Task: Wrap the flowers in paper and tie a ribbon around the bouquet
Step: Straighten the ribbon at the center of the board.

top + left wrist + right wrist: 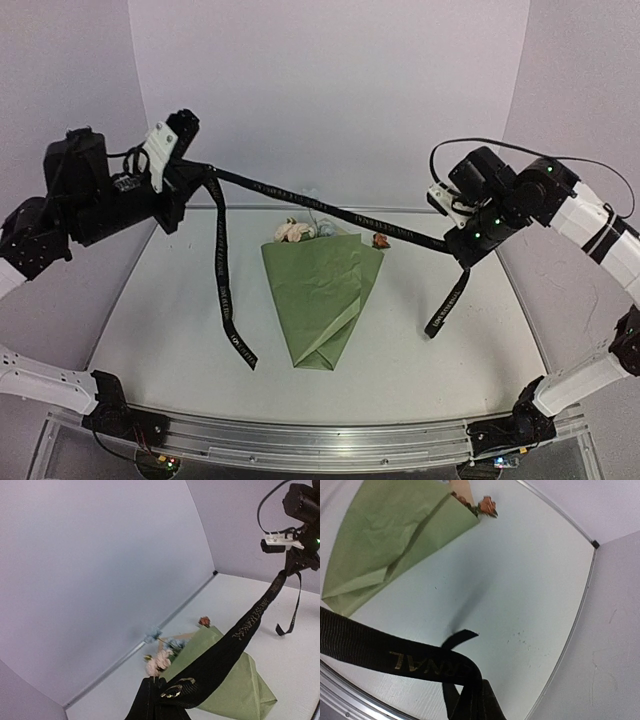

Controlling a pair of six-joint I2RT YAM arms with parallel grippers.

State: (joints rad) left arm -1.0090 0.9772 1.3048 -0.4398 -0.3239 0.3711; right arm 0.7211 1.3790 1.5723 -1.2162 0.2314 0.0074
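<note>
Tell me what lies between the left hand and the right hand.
The black ribbon, stretched taut in the air above the bouquet; the top view shows it.

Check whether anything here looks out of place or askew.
The rust-orange flower pokes out past the right corner of the green paper, apart from the cream and blue blooms; I cannot tell whether it is loose. Nothing else stands out.

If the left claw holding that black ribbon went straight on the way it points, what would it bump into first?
Probably the olive-green paper cone, near its cream flower heads, just ahead of the left gripper; depth is unclear, so this is a guess.
</note>
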